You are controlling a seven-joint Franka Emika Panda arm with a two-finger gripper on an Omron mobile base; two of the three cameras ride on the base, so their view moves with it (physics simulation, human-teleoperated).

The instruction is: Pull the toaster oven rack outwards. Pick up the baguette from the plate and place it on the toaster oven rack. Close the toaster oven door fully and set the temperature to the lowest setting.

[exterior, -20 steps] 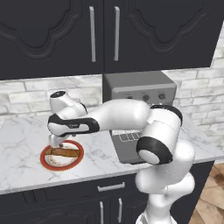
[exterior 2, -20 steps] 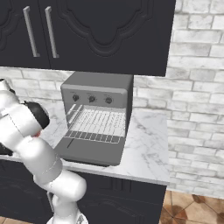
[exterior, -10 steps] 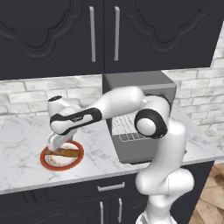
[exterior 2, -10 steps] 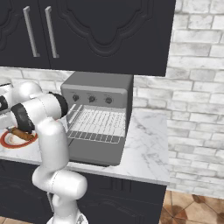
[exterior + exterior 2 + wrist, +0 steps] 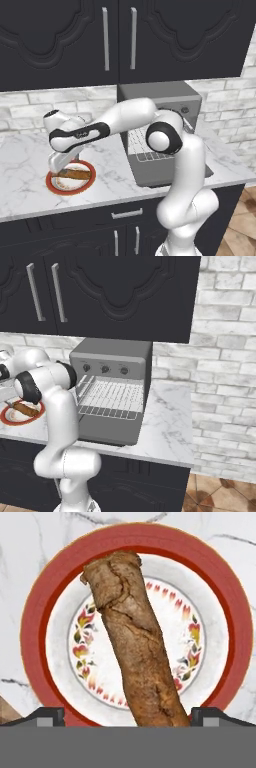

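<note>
Baguette (image 5: 137, 642) lies unobstructed on plate (image 5: 220, 597), toaster oven (image 5: 112, 388) alongside.

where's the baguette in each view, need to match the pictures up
Left base view: the baguette lies low on the left, on the plate, under the gripper.
Right base view: at the far left edge, mid-height, left of the arm.
Hand view: in the centre, running from upper left to bottom, between the finger tips.
Shared landmark: the plate's red rim, around the baguette in all three views.
</note>
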